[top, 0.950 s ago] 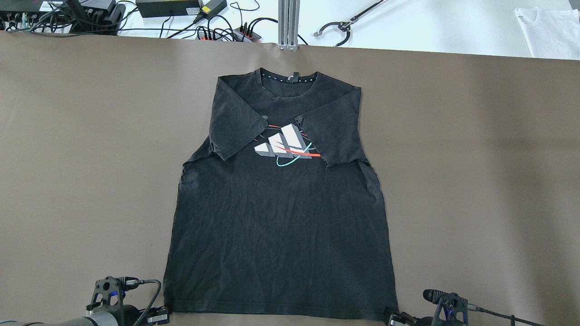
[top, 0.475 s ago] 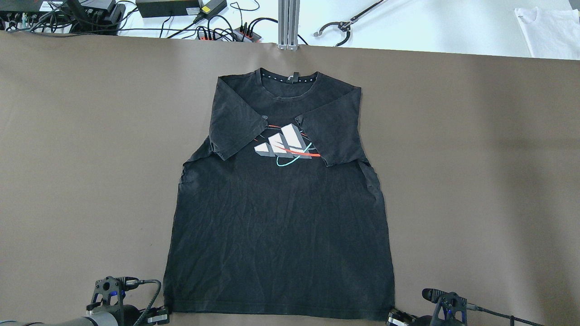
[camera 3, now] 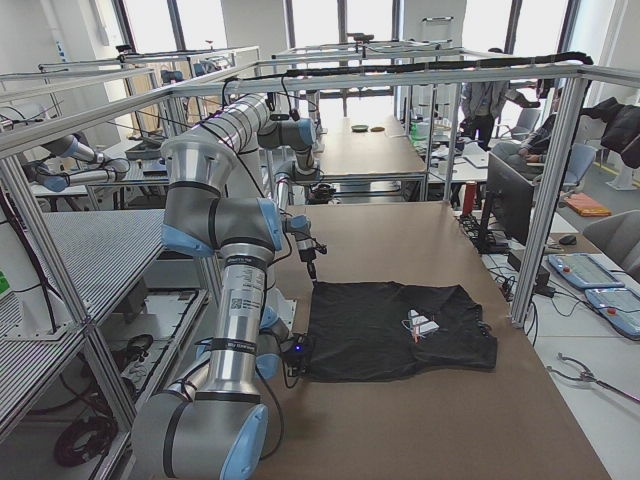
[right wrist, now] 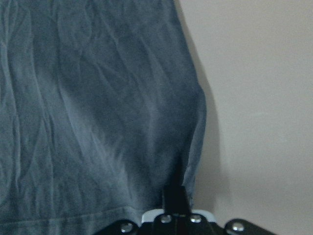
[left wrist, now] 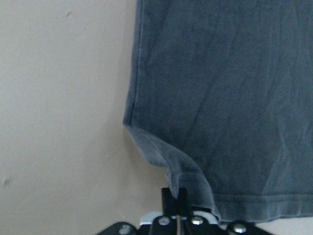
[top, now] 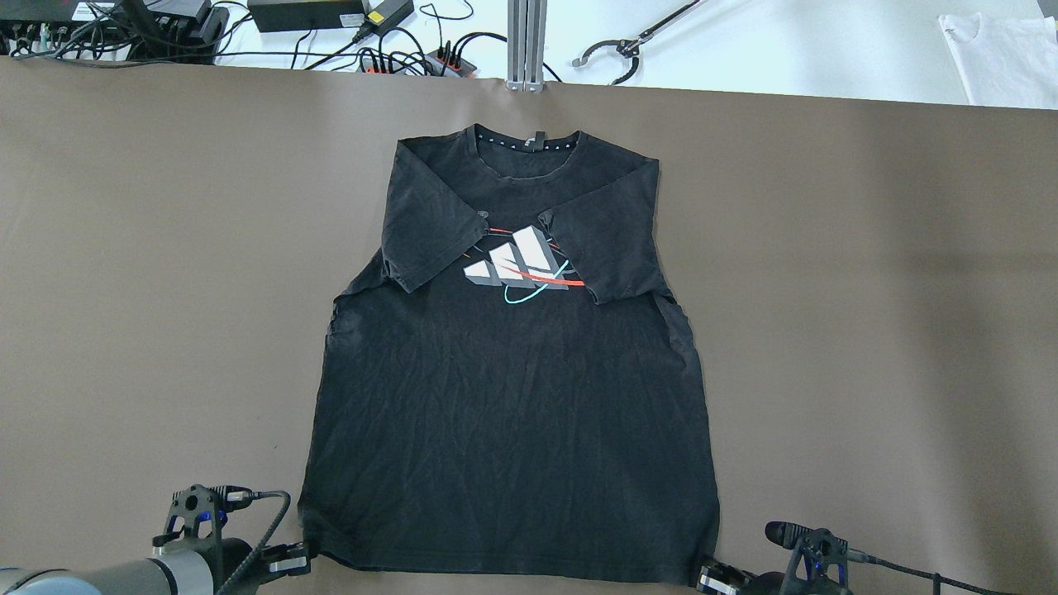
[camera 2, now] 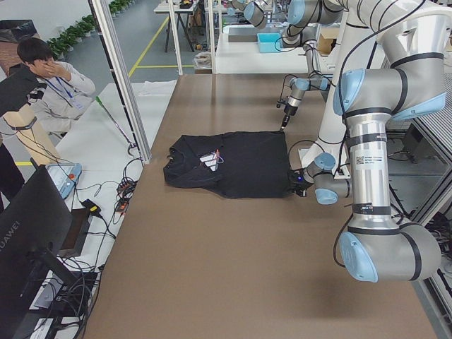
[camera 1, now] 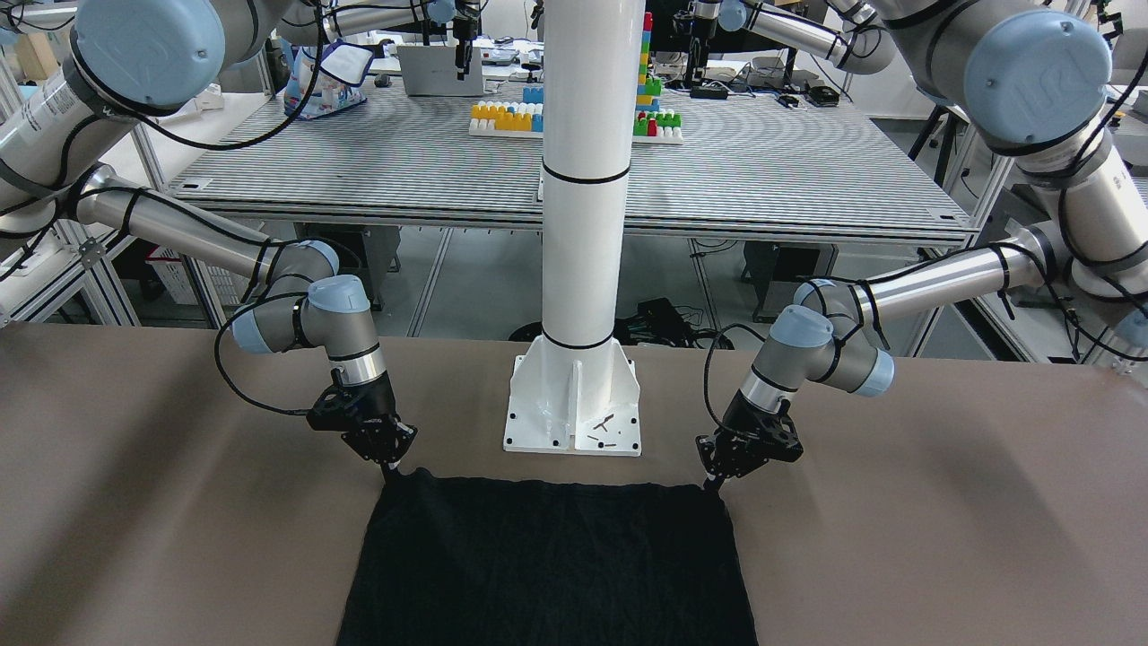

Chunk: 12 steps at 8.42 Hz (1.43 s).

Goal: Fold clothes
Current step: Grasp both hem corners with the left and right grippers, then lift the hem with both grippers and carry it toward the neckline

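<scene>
One garment point(top: 512, 413), one left tool point(camera 1: 715, 483), one right tool point(camera 1: 392, 467)

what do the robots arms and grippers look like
The left arm and right arm are silver tubes with pale blue caps on rounded joints. Black cables loop along each to the wrist. The left gripper and right gripper are small, black and narrow at the tip.

A brown table point(top: 165, 289) fills the overhead frame. One black shirt point(top: 512, 413) lies flat at its centre, print up, collar toward the top, hem near the bottom edge, both sleeves folded inward over the chest. In the front-facing frame a white pole base point(camera 1: 574, 422) stands at centre, just above the hem and apart from it.
</scene>
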### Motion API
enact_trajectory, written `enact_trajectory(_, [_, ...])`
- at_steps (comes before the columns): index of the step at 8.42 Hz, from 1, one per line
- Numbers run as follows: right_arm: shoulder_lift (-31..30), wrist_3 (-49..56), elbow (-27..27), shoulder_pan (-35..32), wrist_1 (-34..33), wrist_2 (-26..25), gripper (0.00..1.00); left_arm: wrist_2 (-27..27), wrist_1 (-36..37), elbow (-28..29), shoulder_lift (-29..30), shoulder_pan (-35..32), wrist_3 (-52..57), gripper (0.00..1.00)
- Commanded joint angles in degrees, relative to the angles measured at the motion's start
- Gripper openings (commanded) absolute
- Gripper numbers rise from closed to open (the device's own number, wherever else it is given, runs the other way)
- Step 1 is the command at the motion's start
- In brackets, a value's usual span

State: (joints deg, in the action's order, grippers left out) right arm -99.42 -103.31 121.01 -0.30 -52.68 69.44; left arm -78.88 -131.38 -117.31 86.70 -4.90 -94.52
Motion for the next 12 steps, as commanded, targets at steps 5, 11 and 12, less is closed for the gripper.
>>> enact_trajectory(5, [9.69,11.87,9.59,-17.5,-18.07,15.15,0.0,-30.15,26.21,-6.42,15.84,-28.11,15.56,0.0])
enact_trajectory(11, [7.67,24.29,26.08,-16.8,-33.23,41.11,0.0,-52.69,34.26,-23.88,10.02,-28.82,20.69,0.0])
enact_trajectory(12, [7.84,24.3,27.42,-11.01,-35.54,40.25,0.0,-52.7,34.35,-27.32,7.02,-24.33,20.69,0.0])
